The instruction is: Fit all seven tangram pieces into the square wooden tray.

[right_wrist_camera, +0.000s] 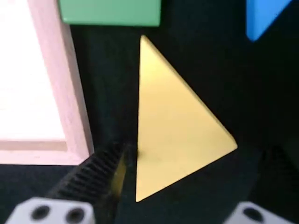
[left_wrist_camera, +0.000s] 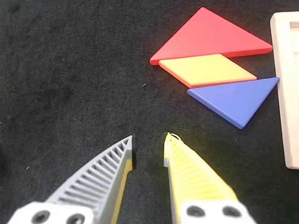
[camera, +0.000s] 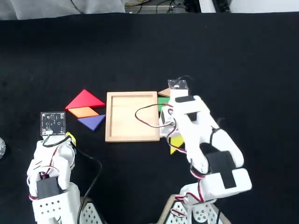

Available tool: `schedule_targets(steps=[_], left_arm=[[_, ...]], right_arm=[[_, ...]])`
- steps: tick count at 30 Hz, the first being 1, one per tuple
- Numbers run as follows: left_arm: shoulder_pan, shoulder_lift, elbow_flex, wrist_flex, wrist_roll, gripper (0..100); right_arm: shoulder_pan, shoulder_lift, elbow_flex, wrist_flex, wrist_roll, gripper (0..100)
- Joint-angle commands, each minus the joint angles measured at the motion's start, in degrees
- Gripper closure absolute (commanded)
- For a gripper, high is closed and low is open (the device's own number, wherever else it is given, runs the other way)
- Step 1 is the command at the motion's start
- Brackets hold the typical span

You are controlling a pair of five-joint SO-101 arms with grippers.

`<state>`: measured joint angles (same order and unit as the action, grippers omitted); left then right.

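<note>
Right gripper (right_wrist_camera: 196, 151): spread wide, straddling the yellow triangle (right_wrist_camera: 173, 126). Nothing clamped. One fingertip (right_wrist_camera: 105, 170) at the triangle's long straight edge, touching or just beside it, cannot tell which. Other fingertip apart from the far corner.

Yellow triangle: flat on the table (camera: 243, 56), just beside the tray (right_wrist_camera: 70, 93), outside its near right corner. Green piece (right_wrist_camera: 110, 11) just past the triangle's tip, against the tray's outer wall. Light-blue piece (right_wrist_camera: 261, 16) near, farther from the tray.

Tray: no pieces inside as far as visible, so all seven still to place.

Left gripper (left_wrist_camera: 148, 140): slightly parted, empty, hanging above bare table. Red triangle (left_wrist_camera: 210, 35), orange parallelogram (left_wrist_camera: 208, 70) and blue triangle (left_wrist_camera: 236, 100) beyond it, edge to edge in a cluster beside the tray's left wall.

Step in hand (judgement): pick-up of the yellow triangle, first piece of the fit.

Next move (judgement): close across the long edge and the opposite corner, keeping the piece flat. Then lift over the rim and seat in a tray corner. Risk: thin piece sliding out sideways on closing.
</note>
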<state>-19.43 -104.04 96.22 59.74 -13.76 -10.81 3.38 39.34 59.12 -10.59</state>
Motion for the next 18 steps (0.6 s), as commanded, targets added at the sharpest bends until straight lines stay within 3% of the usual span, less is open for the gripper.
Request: schedule_targets(steps=[1, 9, 18], left_arm=[[0.04, -0.09, 1.19, -0.88, -0.35, 88], [0.04, -0.09, 1.19, -0.88, -0.35, 88], [-0.13, -0.09, 1.19, -0.88, -0.35, 88]], right_arm=[[0.97, 0.84, -2.59, -0.09, 0.79, 58.3], [1.05, 0.84, -2.68, -1.76, 0.88, 71.0], [1.05, 0.84, -2.68, -1.76, 4.13, 71.9]])
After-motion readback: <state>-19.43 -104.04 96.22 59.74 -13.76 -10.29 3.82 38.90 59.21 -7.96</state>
